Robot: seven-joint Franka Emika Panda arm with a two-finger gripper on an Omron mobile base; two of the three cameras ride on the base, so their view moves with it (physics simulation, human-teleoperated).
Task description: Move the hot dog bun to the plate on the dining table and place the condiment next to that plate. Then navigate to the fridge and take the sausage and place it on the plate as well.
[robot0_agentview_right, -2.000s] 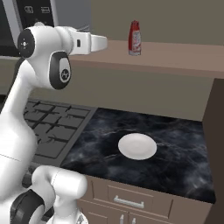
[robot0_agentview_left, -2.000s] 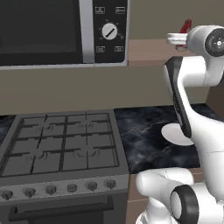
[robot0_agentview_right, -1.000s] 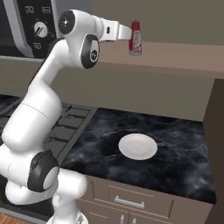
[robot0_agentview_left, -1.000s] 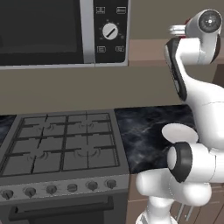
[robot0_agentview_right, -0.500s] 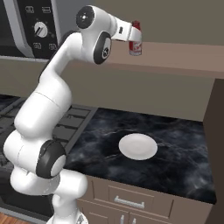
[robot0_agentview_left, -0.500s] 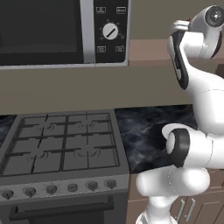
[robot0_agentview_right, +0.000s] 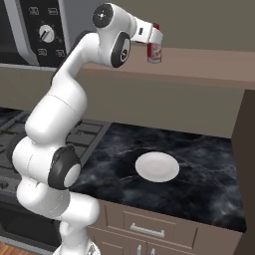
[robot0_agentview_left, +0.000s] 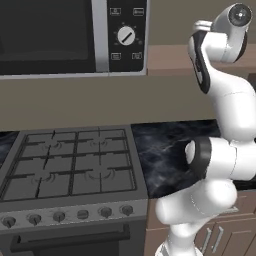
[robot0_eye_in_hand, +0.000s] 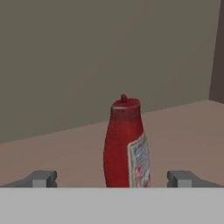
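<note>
Hand view: smooth red tapered condiment [robot0_eye_in_hand: 126,146] bottle upright on matte brown shelf [robot0_eye_in_hand: 183,135], centred between wide-spread gripper [robot0_eye_in_hand: 113,178] tips, 2 grey blocky fingers [robot0_eye_in_hand: 42,178] apart from it.

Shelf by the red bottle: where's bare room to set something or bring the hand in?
The shelf is bare right of the bottle up to the side wall. The open gripper has clear room on both sides of the bottle. Below, the worktop is bare around the white plate.

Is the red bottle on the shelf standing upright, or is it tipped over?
Upright: the condiment stands on its base on the shelf, cap pointing up.
</note>
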